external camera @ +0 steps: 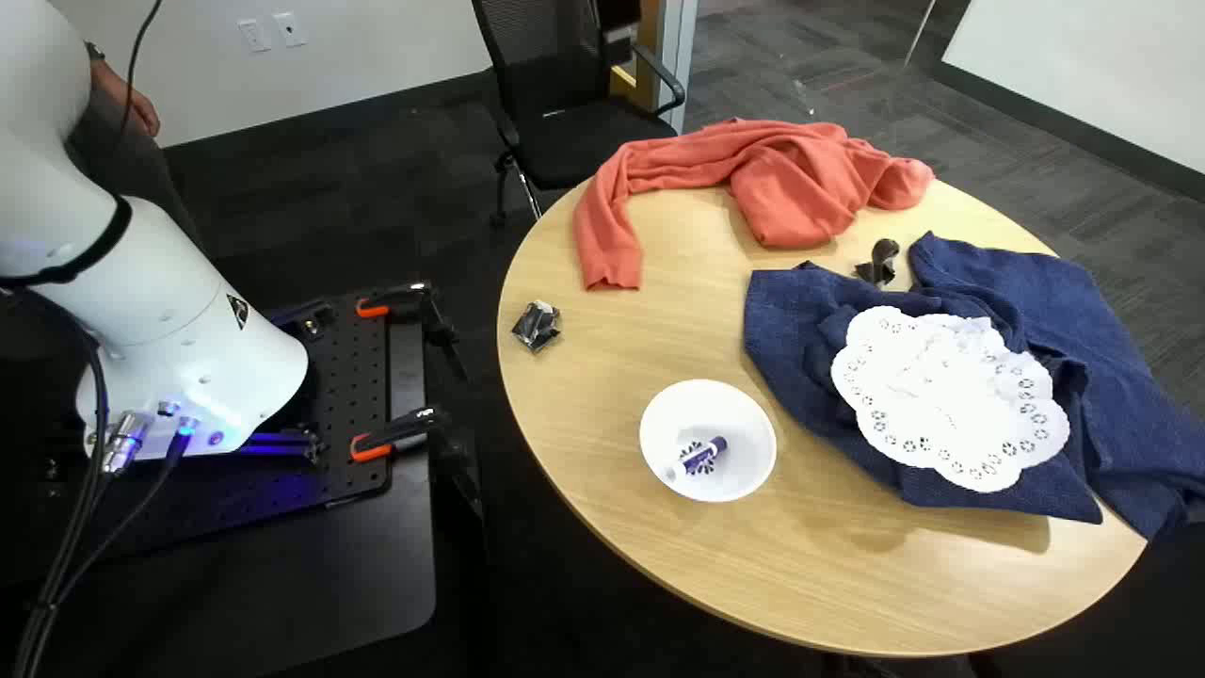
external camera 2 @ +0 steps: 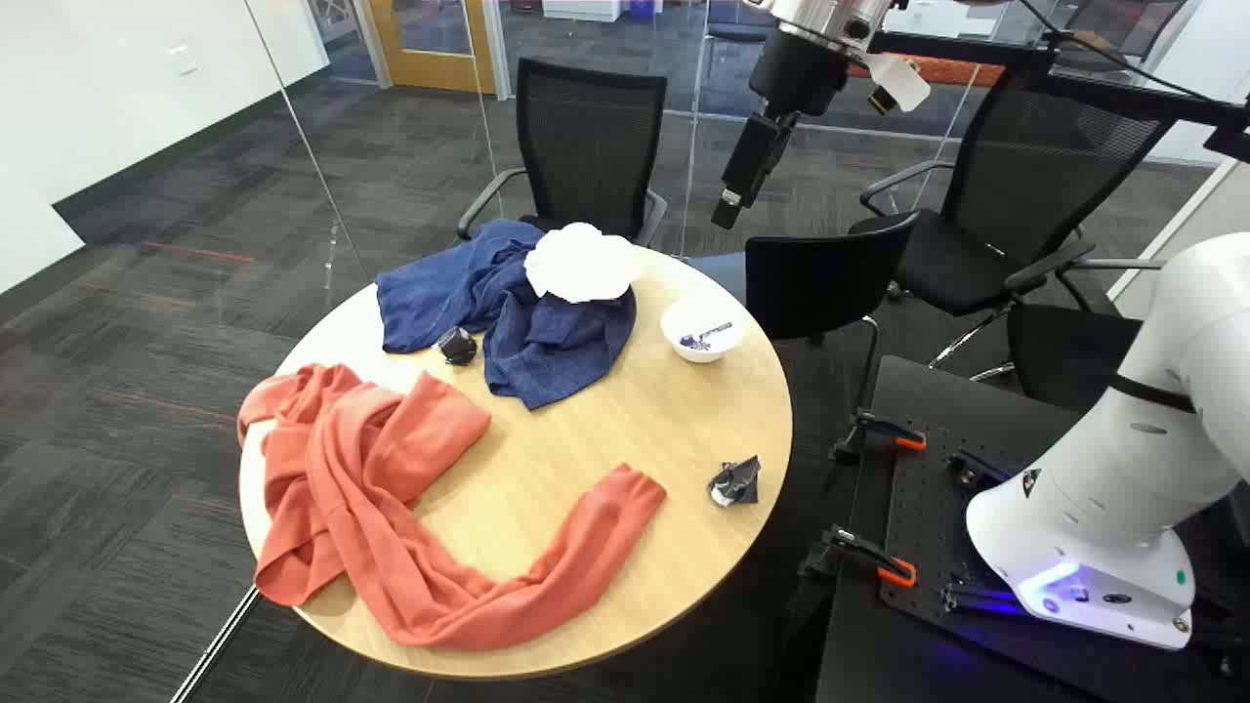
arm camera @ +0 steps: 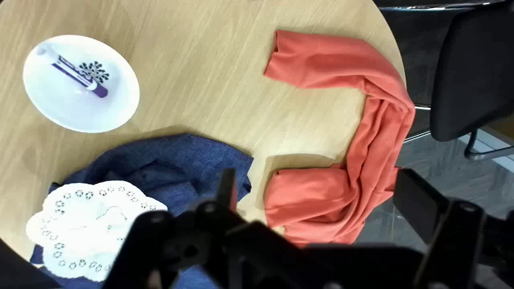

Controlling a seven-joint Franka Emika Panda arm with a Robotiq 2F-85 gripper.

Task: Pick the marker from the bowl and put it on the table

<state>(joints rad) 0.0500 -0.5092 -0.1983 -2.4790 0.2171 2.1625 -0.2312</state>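
Gripper (arm camera: 321, 195) spread. Move above the bowl (arm camera: 89, 117), left in the wrist view; straddle the marker (arm camera: 73, 74) crosswise.

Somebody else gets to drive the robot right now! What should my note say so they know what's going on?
Fingers: wide apart, holding nothing, up in the air.
Marker: lying in the white bowl.
Bowl: on the wooden table, near the blue cloth with the white doily on it.
Done: nothing picked up yet.
Left: reach the bowl, grip the marker, lift it out and lay it on the table. The wood beside the bowl might be a good spot.
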